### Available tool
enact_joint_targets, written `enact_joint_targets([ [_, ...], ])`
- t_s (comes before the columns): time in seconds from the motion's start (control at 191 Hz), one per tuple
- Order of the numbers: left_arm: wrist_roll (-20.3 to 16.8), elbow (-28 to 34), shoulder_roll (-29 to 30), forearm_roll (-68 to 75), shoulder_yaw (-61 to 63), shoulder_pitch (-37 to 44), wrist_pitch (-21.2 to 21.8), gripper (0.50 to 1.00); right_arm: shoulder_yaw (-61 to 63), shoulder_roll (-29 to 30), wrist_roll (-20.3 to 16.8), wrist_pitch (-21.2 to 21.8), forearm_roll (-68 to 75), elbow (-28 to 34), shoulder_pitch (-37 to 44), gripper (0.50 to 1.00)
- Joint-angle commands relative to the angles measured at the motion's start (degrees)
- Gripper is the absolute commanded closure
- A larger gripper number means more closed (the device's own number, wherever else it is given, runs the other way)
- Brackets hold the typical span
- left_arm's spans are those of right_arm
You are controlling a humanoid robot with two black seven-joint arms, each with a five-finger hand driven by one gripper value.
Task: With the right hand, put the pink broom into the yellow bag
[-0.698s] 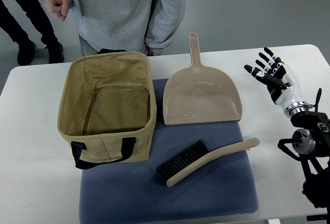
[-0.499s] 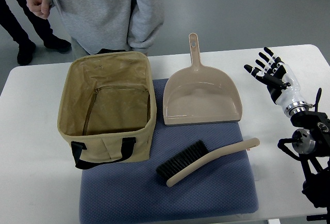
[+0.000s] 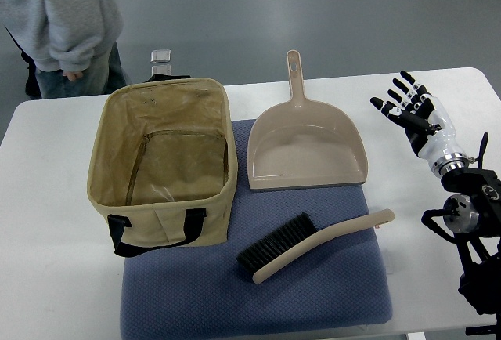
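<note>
Open tan fabric bag (image 3: 163,160) with black handles, nothing inside, standing partly on a blue textured mat (image 3: 258,277) atop a white table (image 3: 47,222). Beige brush (image 3: 309,244) with black bristles lying on the mat, near the bag, below a smooth plastic dustpan (image 3: 306,146). Right hand (image 3: 411,113) at the table's right edge with fingers spread, holding nothing; person in grey (image 3: 59,19) now shifted to the far left.

Tan bag (image 3: 164,164), textured blue mat (image 3: 258,285)

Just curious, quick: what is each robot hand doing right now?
Right hand: open, fingers spread, holding nothing, above the table.
Left hand: not in view.
</note>
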Motion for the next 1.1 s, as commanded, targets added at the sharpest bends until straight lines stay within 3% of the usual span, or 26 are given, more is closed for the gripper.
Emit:
enact_joint_targets([
  [0.0, 0.00, 0.08, 0.00, 0.08, 0.00, 0.00, 0.00, 0.500, -0.11, 0.00, 0.00, 0.09, 0.00, 0.00, 0.02, 0.572],
  [1.097, 0.00, 0.09, 0.00, -0.01, 0.00, 0.00, 0.00, 0.500, -0.38, -0.61, -0.09, 1.32, -0.35, 0.09, 1.34, 0.572],
])
